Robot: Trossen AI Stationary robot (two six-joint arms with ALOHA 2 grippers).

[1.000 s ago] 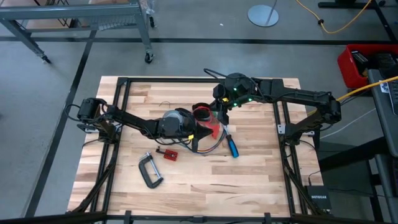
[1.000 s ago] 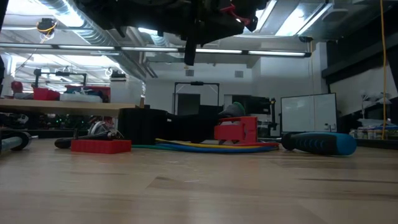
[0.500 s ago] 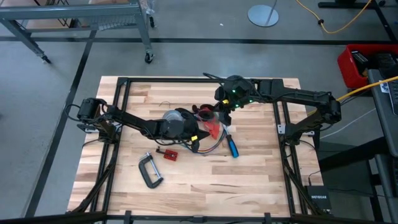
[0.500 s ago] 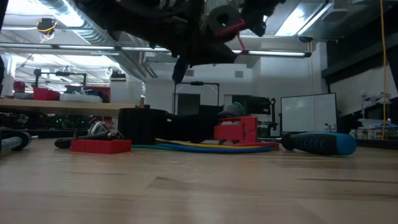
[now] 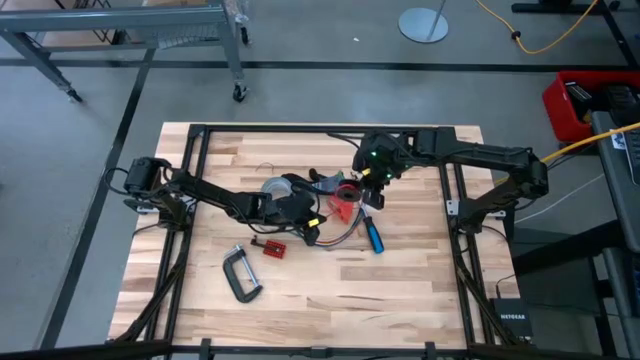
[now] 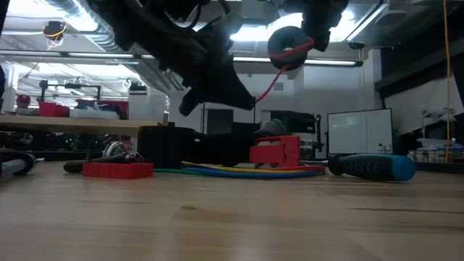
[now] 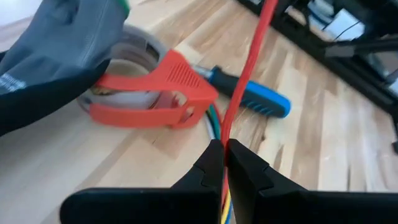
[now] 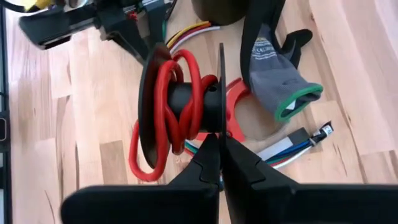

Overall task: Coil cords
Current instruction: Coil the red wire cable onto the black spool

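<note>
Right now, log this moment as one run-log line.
left end effector: shut on red cord | right end effector: shut on black spool | spool: raised, cord partly wound

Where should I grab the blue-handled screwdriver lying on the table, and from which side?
Grip the blue-handled screwdriver across the middle of its handle, from straight above. It lies flat on the wooden table, the handle is its thickest part, and its outer side away from the cords looks bare.

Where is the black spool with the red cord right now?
In the low view, the black spool hangs high above the table, pinched by the right end effector, over the red tape dispenser.
</note>
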